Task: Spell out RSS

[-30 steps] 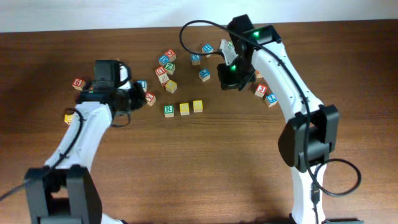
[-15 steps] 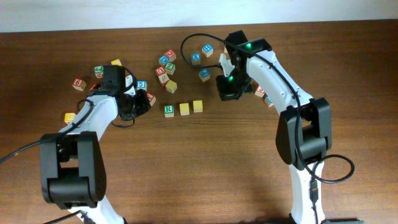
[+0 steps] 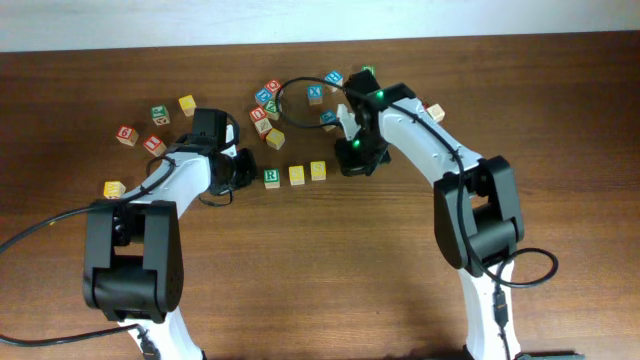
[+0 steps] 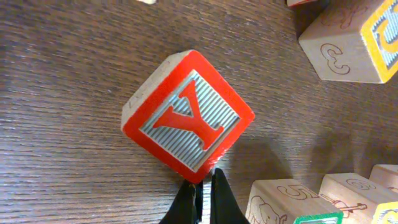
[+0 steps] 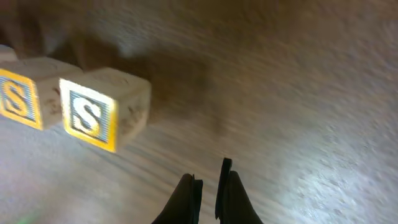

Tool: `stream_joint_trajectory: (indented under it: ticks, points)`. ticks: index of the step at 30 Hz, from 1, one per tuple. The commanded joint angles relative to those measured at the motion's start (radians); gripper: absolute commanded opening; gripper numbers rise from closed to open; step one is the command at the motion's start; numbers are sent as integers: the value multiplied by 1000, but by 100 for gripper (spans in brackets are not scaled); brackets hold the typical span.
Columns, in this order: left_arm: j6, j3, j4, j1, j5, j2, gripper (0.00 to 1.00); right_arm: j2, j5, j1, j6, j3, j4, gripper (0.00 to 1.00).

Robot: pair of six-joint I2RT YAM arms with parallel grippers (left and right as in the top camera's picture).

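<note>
Your right hand [image 5: 208, 175], pinched nearly shut on nothing, has the end S block [image 5: 93, 117] just ahead-left, with the second S block [image 5: 17, 99] and R block [image 3: 271, 177] in line beyond, toward your clenched, empty left hand [image 4: 203, 182], its tips at a red Y block [image 4: 186, 118].

Left gripper [image 4: 202, 198] closed, right gripper [image 5: 209, 190] closed

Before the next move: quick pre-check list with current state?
1. R block, middle S block and end S block in one row: ok.
2. Both S faces readable in the right wrist view: ok.
3. Right gripper shut, holding nothing: ok.
4. Left gripper shut, holding nothing: ok.
5. Left gripper clear of Y block: cannot tell, tips sit at its corner.
</note>
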Motion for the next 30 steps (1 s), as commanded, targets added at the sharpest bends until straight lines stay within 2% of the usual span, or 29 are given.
stream_joint_trajectory:
  ticks: [1,8,30]
  points:
    - [-10,-6,2,-2,-14,7,0,11,8,28,8,-5,39,4]
    - [-32,-6,25,-41,-14,7,0,11,8,67,31,-56,142,4]
    - [-145,-7,42,-89,4,7,0,11,-3,75,-20,-56,190,4]
